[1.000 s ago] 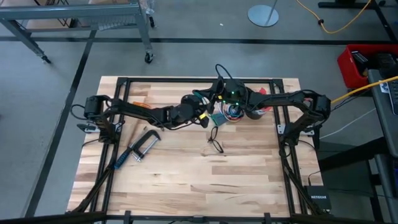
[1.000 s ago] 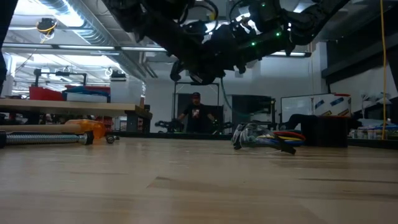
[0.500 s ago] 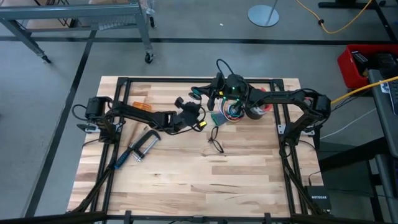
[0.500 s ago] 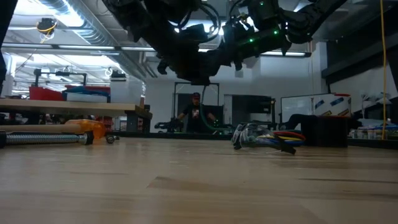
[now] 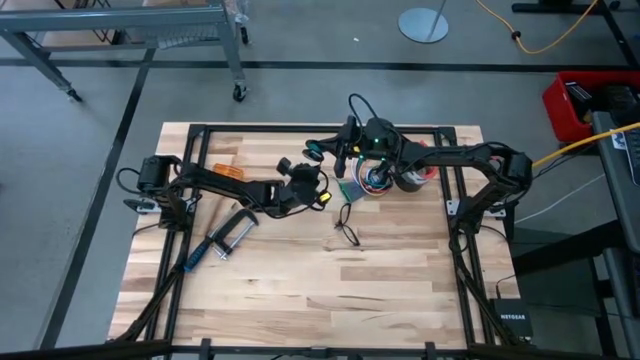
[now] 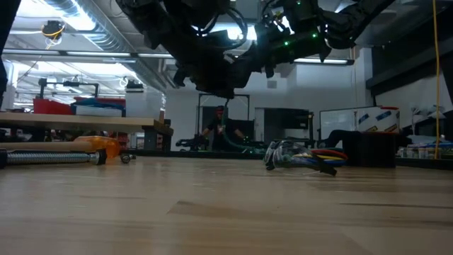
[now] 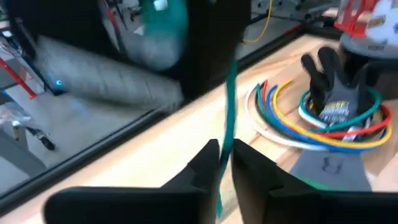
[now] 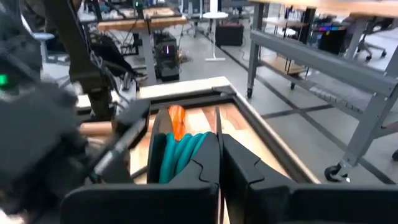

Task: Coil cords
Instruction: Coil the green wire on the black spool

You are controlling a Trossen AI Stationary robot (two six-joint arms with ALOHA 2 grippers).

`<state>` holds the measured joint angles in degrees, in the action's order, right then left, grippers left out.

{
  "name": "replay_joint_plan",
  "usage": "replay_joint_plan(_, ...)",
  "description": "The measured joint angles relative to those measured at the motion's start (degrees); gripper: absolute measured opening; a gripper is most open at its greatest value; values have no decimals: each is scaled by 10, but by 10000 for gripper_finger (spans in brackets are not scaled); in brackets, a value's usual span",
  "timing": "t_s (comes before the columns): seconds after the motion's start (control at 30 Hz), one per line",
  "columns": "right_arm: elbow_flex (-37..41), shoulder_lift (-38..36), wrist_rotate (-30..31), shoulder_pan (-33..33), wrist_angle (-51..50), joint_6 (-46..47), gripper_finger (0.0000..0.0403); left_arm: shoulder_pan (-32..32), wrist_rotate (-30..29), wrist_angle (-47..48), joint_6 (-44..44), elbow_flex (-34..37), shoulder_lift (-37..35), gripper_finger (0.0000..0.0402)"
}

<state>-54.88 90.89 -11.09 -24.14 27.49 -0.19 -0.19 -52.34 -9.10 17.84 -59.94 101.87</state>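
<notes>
Jaws of the left gripper (image 7: 225, 163) stand narrowly apart above the middle of the tabletop (image 5: 300, 290), the teal cord (image 7: 227, 106) running up through the gap between them. Farther back, the right gripper (image 5: 322, 150) is clamped on a few coiled turns of the same cord, just beside the bundle of multicoloured wires (image 5: 375, 180). A second earlier the left gripper sat closer in under the right arm's wrist; it has since drawn back toward its own side, and the right gripper has risen a little.

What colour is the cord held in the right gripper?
Teal cord, clearest in the right wrist view.
</notes>
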Motion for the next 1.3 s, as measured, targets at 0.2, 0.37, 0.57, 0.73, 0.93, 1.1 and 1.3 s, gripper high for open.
replay_joint_plan(0.2,-1,-2,0,0,-2,0,3,0,-1,-2,13,1,1,94)
replay_joint_plan(0.37,-1,-2,0,0,-2,0,3,0,-3,-4,13,1,1,119)
replay_joint_plan(0.57,-1,-2,-1,0,1,0,3,-1,4,-4,13,1,1,123)
replay_joint_plan(0.73,-1,-2,-1,0,1,-1,3,-10,31,-4,13,0,1,123)
replay_joint_plan(0.93,0,-1,-1,0,20,-1,3,-24,33,-18,44,0,0,123)
replay_joint_plan(1.1,0,-1,-1,1,35,-1,3,-32,33,-39,54,0,0,123)
replay_joint_plan(1.3,0,-1,-27,1,54,-1,3,-43,51,-95,9,7,0,123)
